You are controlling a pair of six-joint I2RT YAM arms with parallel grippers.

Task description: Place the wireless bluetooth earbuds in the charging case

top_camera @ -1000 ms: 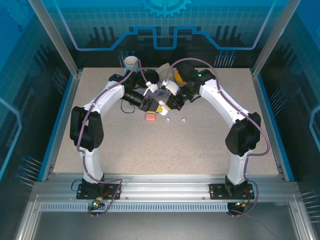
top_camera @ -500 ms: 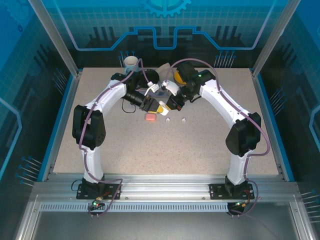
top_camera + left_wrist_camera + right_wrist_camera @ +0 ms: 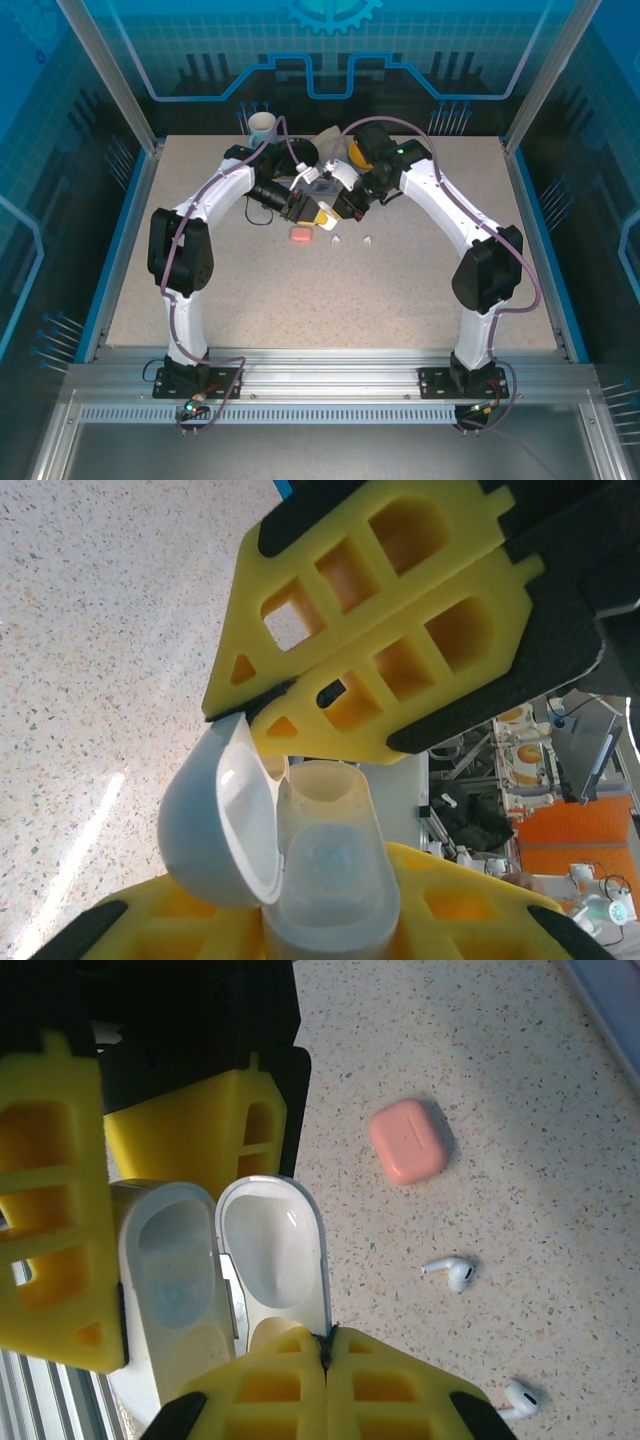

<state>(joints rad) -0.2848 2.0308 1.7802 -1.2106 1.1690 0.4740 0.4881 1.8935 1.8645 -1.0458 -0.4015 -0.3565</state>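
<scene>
— Wireless bluetooth earbuds (image 3: 450, 1272), two tiny white stemmed plastic ones: where?

— Loose on the speckled beige table (image 3: 480, 1040). In the right wrist view they sit at 3 and 5 o'clock of the open case, the second (image 3: 520, 1397) lower down. Both are well apart from it, and nothing touches them.

— Grippers?

— The left gripper (image 3: 320, 905) is clamped on the base of the glossy white rounded plastic charging case (image 3: 165, 1290), which is held up off the table. The right gripper (image 3: 325, 1348) has its yellow pads pressed together on the tip of the hinged white lid (image 3: 272, 1250), holding it flipped open.

— Containers?

— The white case's wells look empty. A small rounded pink plastic case (image 3: 407, 1140) lies shut on the table at 1 o'clock, contents hidden.

— Risks?

— Both grippers are occupied, so I'd say one must release to fetch a bud. If the right one lets go, the lid may swing shut over the wells. Pulling the lid too far could strain the hinge or twist the base out of the left pinch. The buds are tiny and rounded, so they're easy to flick away. A bad grasp angle would put the stem crooked at the well.
</scene>
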